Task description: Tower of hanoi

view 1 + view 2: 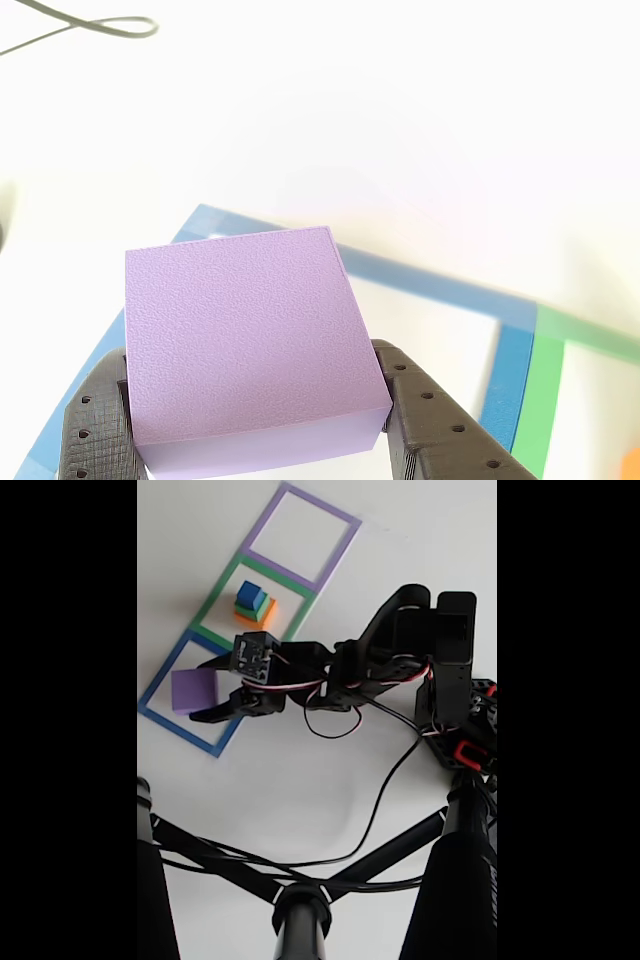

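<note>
The purple block (pixel 240 330) fills the lower middle of the other view, with my gripper (pixel 245 362) shut on its left and right sides. In the fixed view the same purple block (pixel 192 690) lies within the flat blue square outline (pixel 155 685), and the gripper (pixel 205 692) reaches it from the right. I cannot tell whether the block rests on the table or hangs just above it. The orange-yellow block (pixel 264 614), the green block (pixel 260 606) and the small blue cube (pixel 249 594) stand stacked inside the green outline (pixel 216 595).
The purple outline (pixel 265 520) lies beyond the green one. The arm's base (pixel 455 680) stands on the right, with black cables (pixel 375 810) trailing across the white table. Black stand legs (pixel 300 910) cross the bottom. A wire loop (pixel 110 27) lies at the top left.
</note>
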Robot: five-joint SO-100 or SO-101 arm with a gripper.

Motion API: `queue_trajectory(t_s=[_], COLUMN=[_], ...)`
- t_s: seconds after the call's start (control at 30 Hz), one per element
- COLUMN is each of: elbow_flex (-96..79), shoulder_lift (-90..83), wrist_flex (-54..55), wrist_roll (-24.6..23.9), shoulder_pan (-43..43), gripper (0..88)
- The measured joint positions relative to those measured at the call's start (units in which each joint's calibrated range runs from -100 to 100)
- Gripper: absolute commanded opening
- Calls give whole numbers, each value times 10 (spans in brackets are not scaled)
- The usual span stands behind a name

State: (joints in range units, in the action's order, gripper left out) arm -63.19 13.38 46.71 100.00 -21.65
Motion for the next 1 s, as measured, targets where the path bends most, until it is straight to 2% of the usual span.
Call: queue_trajectory(t_s=[0.63,1.0], elbow_flex=[40,40], shoulder_lift=[108,128], wrist_flex=[82,100], wrist_roll=[0,0], shoulder_pan=[14,14], gripper=[74,111])
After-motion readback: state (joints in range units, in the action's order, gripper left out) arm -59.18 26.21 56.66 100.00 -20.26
